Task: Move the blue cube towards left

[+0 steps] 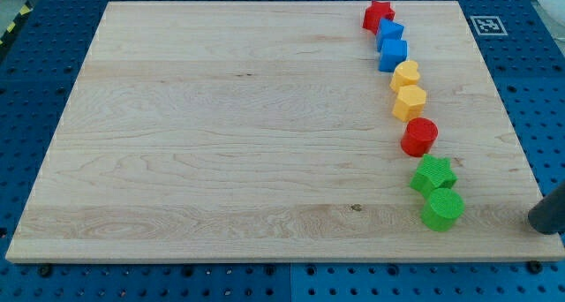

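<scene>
Two blue blocks sit near the board's top right, touching each other. The lower one (394, 55) looks like a cube; the upper one (389, 33) has a shape I cannot make out. A red star (378, 16) sits just above them and a yellow block (405, 74) just below. My tip (538, 222) is at the view's bottom right, by the board's right edge. It is far below and to the right of the blue blocks and to the right of a green cylinder (442, 209), touching no block.
The blocks form one column down the right side of the wooden board (221, 143): below the yellow block come a yellow hexagon (410, 102), a red cylinder (419, 137), a green star (433, 174) and the green cylinder. A blue pegboard table surrounds the board.
</scene>
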Controlling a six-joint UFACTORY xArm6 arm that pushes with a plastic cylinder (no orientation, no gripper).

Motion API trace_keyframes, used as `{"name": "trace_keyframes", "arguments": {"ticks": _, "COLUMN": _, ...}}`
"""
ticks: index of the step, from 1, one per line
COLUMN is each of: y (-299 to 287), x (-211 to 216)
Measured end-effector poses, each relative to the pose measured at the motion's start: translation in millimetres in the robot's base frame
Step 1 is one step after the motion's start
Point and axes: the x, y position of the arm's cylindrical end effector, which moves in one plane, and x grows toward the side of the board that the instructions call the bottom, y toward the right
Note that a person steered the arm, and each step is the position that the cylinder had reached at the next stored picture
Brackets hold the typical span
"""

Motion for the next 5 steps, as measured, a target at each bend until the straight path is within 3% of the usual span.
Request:
{"name": "trace_keyframes", "arguments": {"ticks": 1, "y": 0.2, "x": 0.0}}
{"name": "trace_keyframes", "arguments": {"ticks": 2, "y": 1.8, "x": -35.2}}
{"name": "trace_keyframes", "arguments": {"ticks": 5, "y": -9.9, "x": -216.5}}
